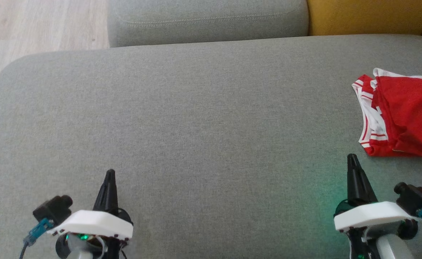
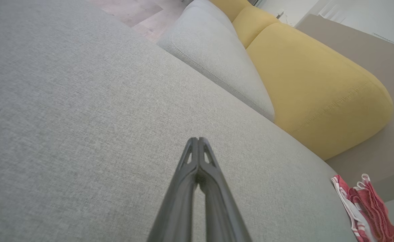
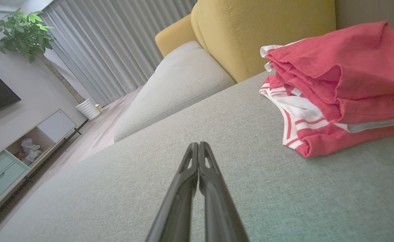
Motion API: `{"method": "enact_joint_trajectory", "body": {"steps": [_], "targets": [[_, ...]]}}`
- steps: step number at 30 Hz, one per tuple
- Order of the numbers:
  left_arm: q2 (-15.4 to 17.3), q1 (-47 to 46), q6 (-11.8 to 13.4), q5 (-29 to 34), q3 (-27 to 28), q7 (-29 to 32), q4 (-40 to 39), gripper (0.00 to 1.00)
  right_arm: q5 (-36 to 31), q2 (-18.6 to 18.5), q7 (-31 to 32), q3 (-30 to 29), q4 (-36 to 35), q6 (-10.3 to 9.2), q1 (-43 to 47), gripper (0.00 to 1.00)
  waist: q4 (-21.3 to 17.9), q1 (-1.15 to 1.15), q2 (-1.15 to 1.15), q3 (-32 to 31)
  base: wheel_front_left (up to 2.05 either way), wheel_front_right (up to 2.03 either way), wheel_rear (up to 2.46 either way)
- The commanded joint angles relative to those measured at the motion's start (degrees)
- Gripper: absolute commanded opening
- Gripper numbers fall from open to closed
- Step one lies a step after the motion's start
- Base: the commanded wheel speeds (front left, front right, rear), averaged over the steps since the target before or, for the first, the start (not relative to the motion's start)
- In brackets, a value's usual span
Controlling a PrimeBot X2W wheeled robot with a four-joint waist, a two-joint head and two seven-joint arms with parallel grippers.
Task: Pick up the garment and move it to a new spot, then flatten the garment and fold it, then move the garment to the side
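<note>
The red garment with white striped trim (image 1: 405, 115) lies on the grey seat cushion (image 1: 211, 126) at about 3 o'clock in the head view, well apart from the cushion's middle. It sits in stacked layers, so we judge it already folded and set aside.

Any further move turns on this: the garment lies at about 1 o'clock from our right gripper (image 1: 352, 160), near it but not touching. Our left gripper (image 1: 110, 174) sits at 7 o'clock in the head view, across the cushion from the garment. The right arm is plainly the nearer one. The striped edge faces 9 o'clock, toward the bare cushion. The part we can see runs roughly from 12 to 6.

Both grippers have their fingers pressed together, tip to tip, with nothing between them.

The head view's right border cuts off the garment's far side, so we cannot give its full outline or its true long axis. The right wrist view also loses it at the frame edge. We cannot tell whether it is a jersey or shorts. A yellow cushion (image 1: 369, 16) stands behind at 1 o'clock.
</note>
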Motion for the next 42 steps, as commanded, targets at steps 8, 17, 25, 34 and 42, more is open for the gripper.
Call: {"method": "enact_joint_trajectory", "body": {"steps": [8, 17, 25, 34, 42], "targets": [[0.6, -2.9, -1.0, -4.9, 2.1, 1.4, -2.1, 0.00, 6.1, -0.9, 1.3, -0.4, -2.3, -0.02, -2.6, 0.00, -0.1, 0.00, 0.00, -0.2, 0.00, 0.00, 0.00], [0.7, -3.2, -1.6, -10.0, 3.2, 2.8, -2.1, 0.00, 12.2, -1.0, 2.7, -0.9, -2.5, -0.02, -2.7, 0.00, -0.2, 0.00, 0.00, -0.5, 0.00, 0.00, 0.00], [0.8, -3.5, -2.1, -14.5, 4.3, 4.1, -2.1, 0.00, 17.6, -1.1, 3.9, -1.4, -2.7, -0.02, -2.9, 0.00, -0.3, 0.00, 0.00, -0.7, 0.00, 0.00, 0.00], [0.9, -3.8, -2.7, -19.5, 5.4, 5.6, -2.2, 0.00, 23.7, -1.2, 5.3, -2.1, -2.9, -0.03, -3.1, 0.00, -0.4, 0.00, 0.00, -1.0, 0.00, 0.00, 0.00], [0.9, -4.0, -3.2, -23.4, 6.4, 6.8, -2.2, 0.00, 28.3, -1.2, 6.5, -2.6, -3.1, -0.03, -3.2, 0.00, -0.5, 0.00, 0.00, -1.2, 0.00, 0.00, 0.00]]}}
